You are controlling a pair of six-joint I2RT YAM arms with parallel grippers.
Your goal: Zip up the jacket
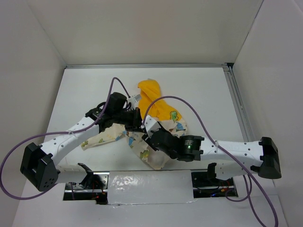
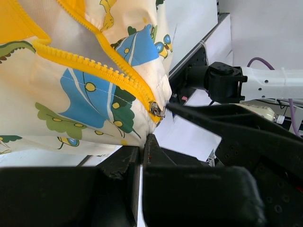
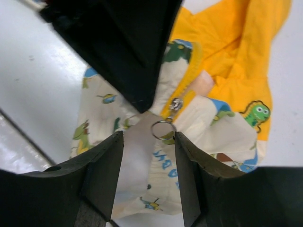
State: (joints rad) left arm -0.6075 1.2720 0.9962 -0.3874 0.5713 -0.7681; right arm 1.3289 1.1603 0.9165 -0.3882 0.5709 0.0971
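The jacket [image 1: 163,120] lies crumpled in the middle of the table [image 1: 90,90], its yellow hood [image 1: 150,92] toward the top of the overhead frame. The left gripper [image 2: 143,145], low and centre in its own view, has its jaws pressed together on the hem just below the zipper slider [image 2: 155,109]. The right gripper [image 3: 148,137] stands with jaws apart. The ring pull [image 3: 163,129] hangs loose between them, nearer the jaw on the right of that frame.

My worry is the next close. The ring is thin and off-centre, so the jaws may miss it or nip cloth along with it. The fabric is also bunched, so a pull could drag cloth into the slider or tug the hem out of the left pinch.
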